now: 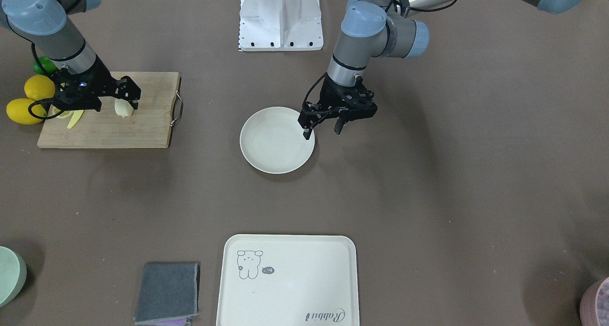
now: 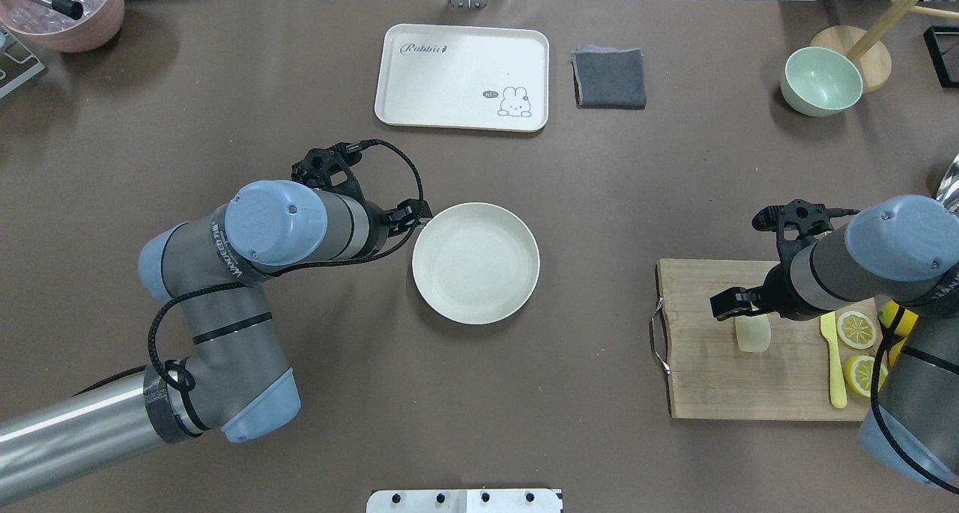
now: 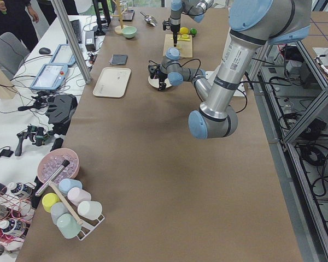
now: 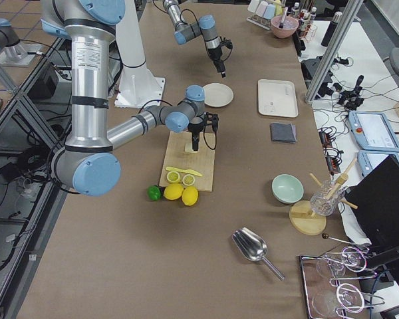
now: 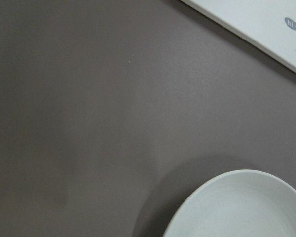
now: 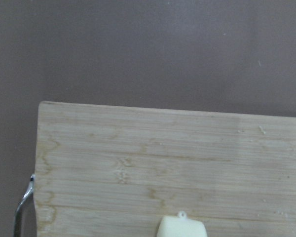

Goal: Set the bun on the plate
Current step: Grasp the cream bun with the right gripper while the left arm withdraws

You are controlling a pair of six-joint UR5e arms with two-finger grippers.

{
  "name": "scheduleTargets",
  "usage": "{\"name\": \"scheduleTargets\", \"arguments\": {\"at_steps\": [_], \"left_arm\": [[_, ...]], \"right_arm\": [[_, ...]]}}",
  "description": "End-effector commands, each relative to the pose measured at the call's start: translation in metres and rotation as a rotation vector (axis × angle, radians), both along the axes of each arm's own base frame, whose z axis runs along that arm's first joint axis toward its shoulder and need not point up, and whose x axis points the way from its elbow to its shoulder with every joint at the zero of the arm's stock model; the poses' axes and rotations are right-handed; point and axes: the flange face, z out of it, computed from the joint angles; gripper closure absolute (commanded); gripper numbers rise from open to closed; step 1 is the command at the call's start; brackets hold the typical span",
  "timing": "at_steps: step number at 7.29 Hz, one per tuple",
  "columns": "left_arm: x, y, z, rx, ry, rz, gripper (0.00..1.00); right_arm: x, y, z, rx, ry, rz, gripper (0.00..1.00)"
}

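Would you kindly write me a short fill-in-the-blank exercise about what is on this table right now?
1. The bun rests on the wooden cutting ____.
2. The plate holds ____.
3. The left gripper is at the plate's rim, its jaws ____.
4. The grey cloth lies beside the cream ____ with the rabbit drawing.
Missing words: board; nothing; open; tray.

Lit evenly from overhead, casting soft shadows on the surface [image 1: 428, 197] (darkest beside the plate [image 5: 241, 174]). Sharp in fixed views, slightly soft in wrist views.
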Motion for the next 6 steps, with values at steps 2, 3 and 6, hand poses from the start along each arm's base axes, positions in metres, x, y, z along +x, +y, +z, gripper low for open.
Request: {"name": "scheduleTargets", "arguments": {"at_steps": [2,3,6], "left_arm": [[-0.025,-0.016,0.007,-0.016,0.006,-0.007,0.02],[-0.027,-0.015,0.007,-0.016,0.007,-0.005,0.02],[-0.041,-0.021,-0.002,0.019,0.014,0.000,0.02]], "right_arm": [[-0.004,0.009,0.010,0.001,0.025,-0.005,0.72],[-0.004,0.008,0.008,0.010,0.027,-0.001,1.00],[0.017,-0.006,-0.029,0.035,-0.041,0.038,1.00]]}}
